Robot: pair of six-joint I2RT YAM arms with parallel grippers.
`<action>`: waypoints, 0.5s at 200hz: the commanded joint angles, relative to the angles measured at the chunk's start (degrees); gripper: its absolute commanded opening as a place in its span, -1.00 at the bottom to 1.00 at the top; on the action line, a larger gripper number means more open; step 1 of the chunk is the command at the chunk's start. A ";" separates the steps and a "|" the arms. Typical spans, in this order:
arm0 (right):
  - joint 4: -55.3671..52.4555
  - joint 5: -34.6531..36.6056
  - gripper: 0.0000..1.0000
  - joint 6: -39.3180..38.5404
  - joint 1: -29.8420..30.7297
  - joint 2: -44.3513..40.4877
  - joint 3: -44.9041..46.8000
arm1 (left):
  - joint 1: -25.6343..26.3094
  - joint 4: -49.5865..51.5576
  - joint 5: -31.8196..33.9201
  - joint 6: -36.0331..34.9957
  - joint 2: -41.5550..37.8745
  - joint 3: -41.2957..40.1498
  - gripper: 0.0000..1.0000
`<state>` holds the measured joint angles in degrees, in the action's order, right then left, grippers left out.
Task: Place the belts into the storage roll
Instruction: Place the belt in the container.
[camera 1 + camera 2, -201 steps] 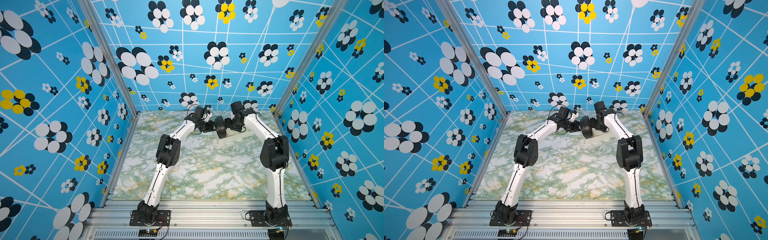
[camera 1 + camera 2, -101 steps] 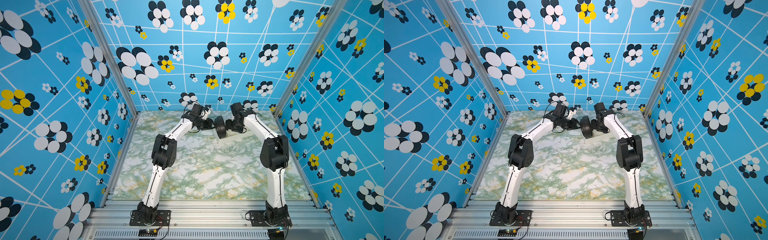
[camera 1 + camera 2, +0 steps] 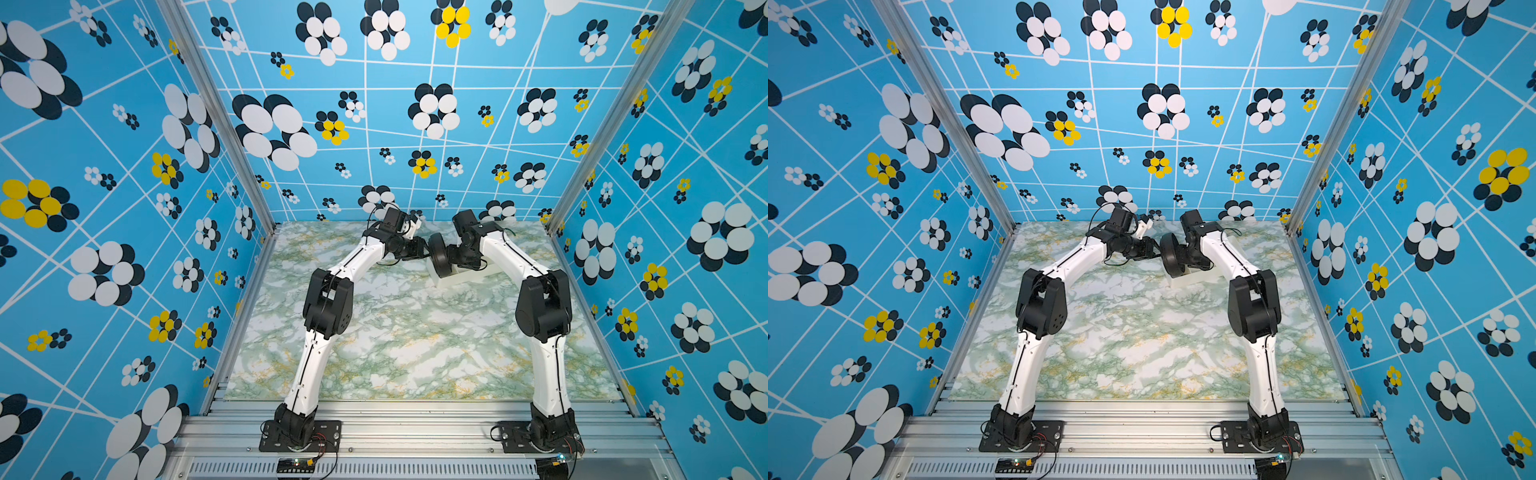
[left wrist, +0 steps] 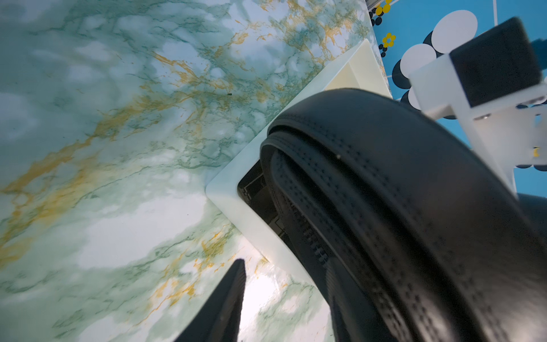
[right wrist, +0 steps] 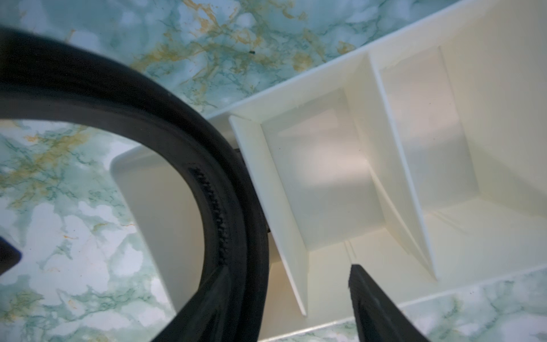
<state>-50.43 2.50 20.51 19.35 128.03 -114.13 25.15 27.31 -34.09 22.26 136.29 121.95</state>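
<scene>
Rolled-up belt [image 3: 438,259] standing on edge at the end of the storage tray [image 3: 469,276]

So the black belt is wound into a coil, and its bottom dips into the end compartment, the one on the left arm's side, at the far end of the marble table [image 3: 395,332]. The right gripper [image 5: 291,275] straddles the coil's band: one finger [image 5: 207,311] sits inside the ring against the leather, and the other [image 5: 376,311] is off to the side with tray showing in the gap, so it's spread, not pinching. The left gripper [image 3: 419,249] is right beside the coil with its fingers apart and table and the tray's edge showing between them. One finger [image 4: 228,302] is clear; the other kinda blends into the belt.
</scene>
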 commanded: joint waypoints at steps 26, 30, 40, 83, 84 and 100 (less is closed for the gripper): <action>-1.07 -6.04 0.36 -2.16 0.88 1.70 -0.99 | 0.10 0.52 -1.37 -0.79 -0.63 2.02 -0.03; -1.10 -6.18 0.36 -2.13 0.96 1.72 -1.14 | 0.08 0.55 -1.39 -0.77 -0.61 2.04 -0.03; -1.57 -5.36 0.36 -1.84 0.84 1.85 -1.72 | 0.08 0.38 -1.49 -0.57 -0.62 2.23 -0.03; -3.13 -2.94 0.37 -1.68 -0.42 0.55 -2.33 | 0.34 1.34 -1.85 -0.60 0.29 3.99 -0.03; -3.11 -2.85 0.37 -1.73 -0.44 0.46 -2.29 | 0.34 1.34 -1.81 -0.57 0.29 4.00 -0.03; -3.41 -2.11 0.38 -2.15 -0.83 -0.72 -1.82 | 0.43 1.40 -1.61 -0.60 0.29 3.93 -0.04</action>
<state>-50.85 -0.67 19.22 19.33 128.70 -114.91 25.21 27.81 -34.61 22.26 136.31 123.94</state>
